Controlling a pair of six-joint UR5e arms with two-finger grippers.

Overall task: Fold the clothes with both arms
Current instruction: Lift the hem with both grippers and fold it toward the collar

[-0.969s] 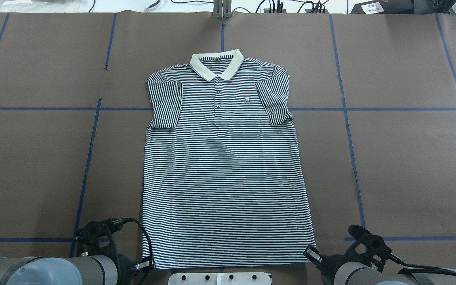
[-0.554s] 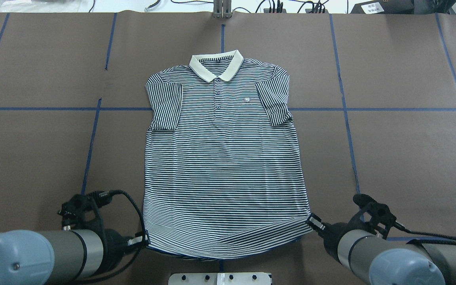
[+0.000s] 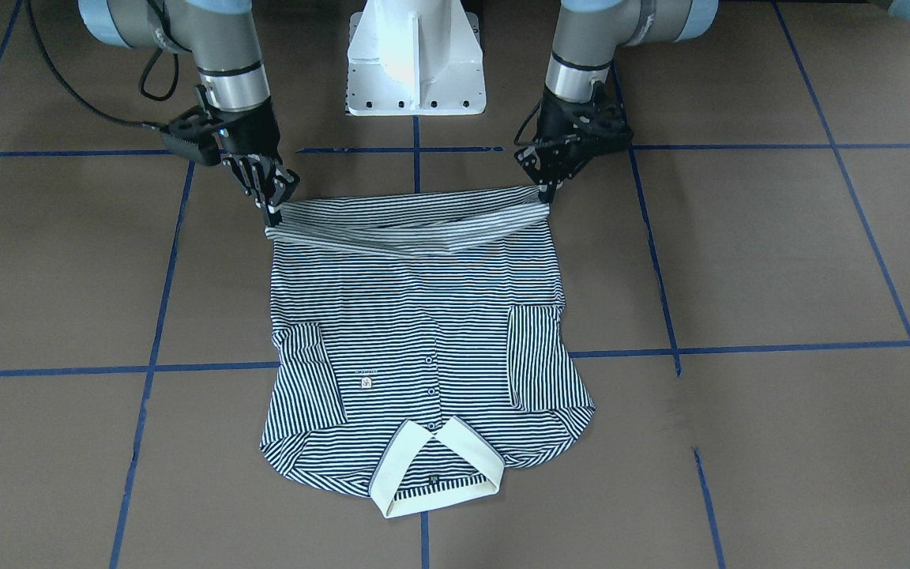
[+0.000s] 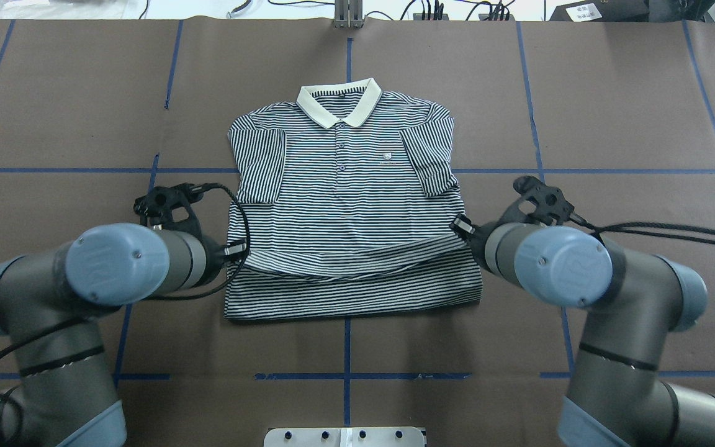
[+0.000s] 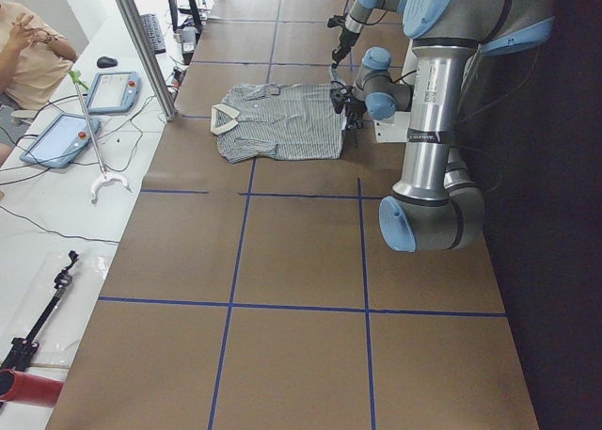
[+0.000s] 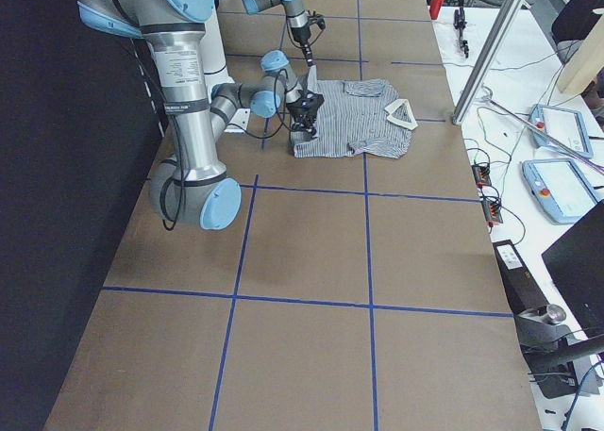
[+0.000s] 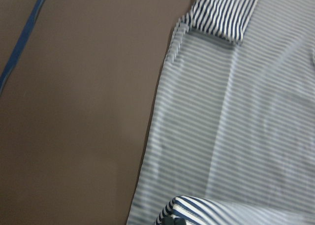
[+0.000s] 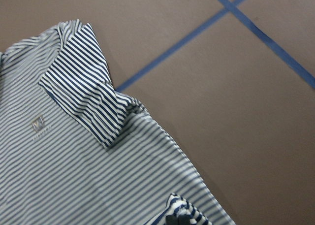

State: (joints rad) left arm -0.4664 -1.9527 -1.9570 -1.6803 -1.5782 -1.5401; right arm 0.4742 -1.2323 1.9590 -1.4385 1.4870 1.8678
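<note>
Fingers on both arms are closed on cloth: our left fingers [image 3: 551, 183] pinch one corner of the hem [image 3: 407, 217], and our right fingers [image 3: 269, 194] pinch the other. We see the striped polo shirt [image 4: 345, 180] lying face up mid-way along the brown counter [image 4: 630, 124], its collar [image 4: 339, 102] at the far end from us and its sleeves tucked in. We hold the hem just above the cloth, doubled back over the lower body, so a fold runs along the near edge.
</note>
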